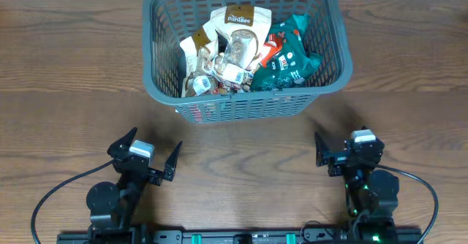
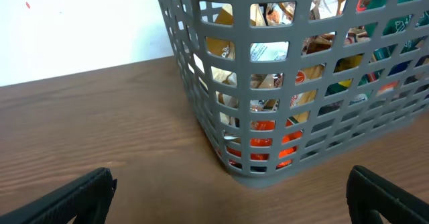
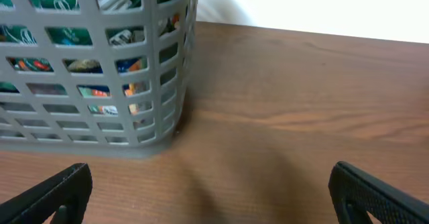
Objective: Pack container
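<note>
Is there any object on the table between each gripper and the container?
No. Only table surface lies between the open left gripper, the open right gripper and the container; nothing visible blocks either.

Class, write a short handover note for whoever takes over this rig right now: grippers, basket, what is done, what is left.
Left gripper: open, empty, short of the basket.
Right gripper: open, empty, also short of it.
Basket: at the far middle of the table, with snack packets heaped inside.
Done: packets are in.
Left: probably nothing; no packet shows outside the basket.
</note>
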Tool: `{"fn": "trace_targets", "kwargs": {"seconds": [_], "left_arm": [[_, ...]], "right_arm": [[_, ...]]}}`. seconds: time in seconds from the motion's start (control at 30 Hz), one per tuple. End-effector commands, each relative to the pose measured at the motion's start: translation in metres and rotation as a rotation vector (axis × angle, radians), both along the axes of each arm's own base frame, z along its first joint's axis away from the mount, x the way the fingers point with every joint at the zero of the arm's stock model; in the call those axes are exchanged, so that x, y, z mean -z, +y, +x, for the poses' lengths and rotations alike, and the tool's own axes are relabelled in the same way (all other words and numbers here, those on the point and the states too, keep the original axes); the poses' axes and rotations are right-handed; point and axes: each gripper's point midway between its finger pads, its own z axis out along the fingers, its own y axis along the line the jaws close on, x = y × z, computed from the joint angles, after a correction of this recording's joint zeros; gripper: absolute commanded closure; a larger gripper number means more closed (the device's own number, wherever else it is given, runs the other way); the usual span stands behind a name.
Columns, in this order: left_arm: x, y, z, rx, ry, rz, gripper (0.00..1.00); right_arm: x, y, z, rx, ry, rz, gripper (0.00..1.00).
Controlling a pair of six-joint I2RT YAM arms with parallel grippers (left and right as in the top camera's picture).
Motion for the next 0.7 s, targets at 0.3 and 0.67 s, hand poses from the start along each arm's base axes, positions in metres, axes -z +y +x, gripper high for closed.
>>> {"fn": "trace_targets", "kwargs": {"seconds": [0.3,0.67], "left_arm": [[0.013,-0.003,-0.001,0.019,0.025,0.012,0.01],[0.013,-0.003,-0.001,0.019,0.026,0.012,0.01]], "right_arm": [[0.002,-0.005,-0.001,0.029,-0.020,-0.023,0.01],[-0.018,-0.011,-0.003,0.063,-0.108,-0.032,0.01]]}}
